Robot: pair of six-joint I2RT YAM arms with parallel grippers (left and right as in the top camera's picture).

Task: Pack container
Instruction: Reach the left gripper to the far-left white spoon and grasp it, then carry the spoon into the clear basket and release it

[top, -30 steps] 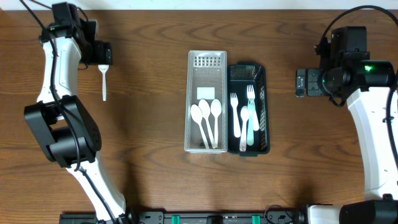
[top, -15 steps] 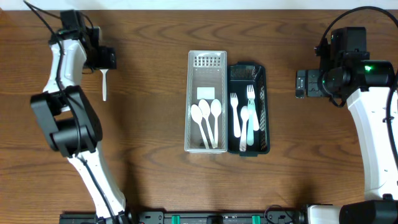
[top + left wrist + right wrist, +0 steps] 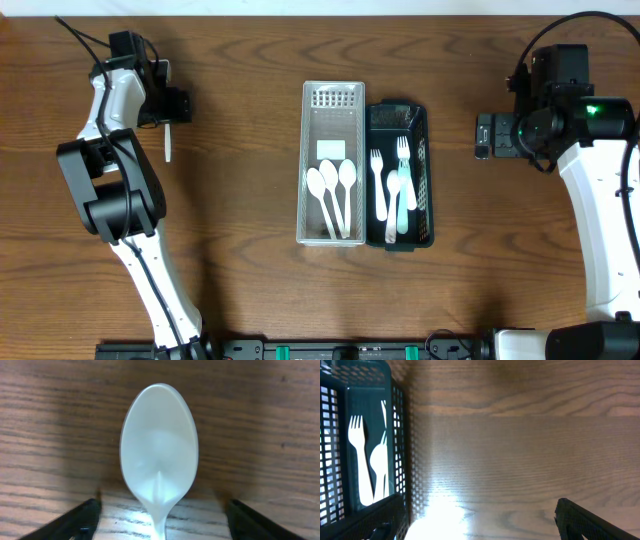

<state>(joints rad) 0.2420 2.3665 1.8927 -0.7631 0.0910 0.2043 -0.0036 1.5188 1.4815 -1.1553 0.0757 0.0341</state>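
Observation:
A white plastic spoon lies loose on the wooden table at the far left. My left gripper sits over its bowl end. In the left wrist view the spoon's bowl lies flat between my open jaws, which straddle its neck without touching it. A silver mesh basket at the centre holds three white spoons. A dark teal basket beside it holds white forks. My right gripper is open and empty, right of the teal basket.
The right wrist view shows the teal basket's wall with forks inside at the left, and bare wood between my right jaws. The table's far edge runs along the top of the overhead view.
My left gripper has moved down and slightly right onto the loose spoon, now covering its bowl end. The right arm has not moved.

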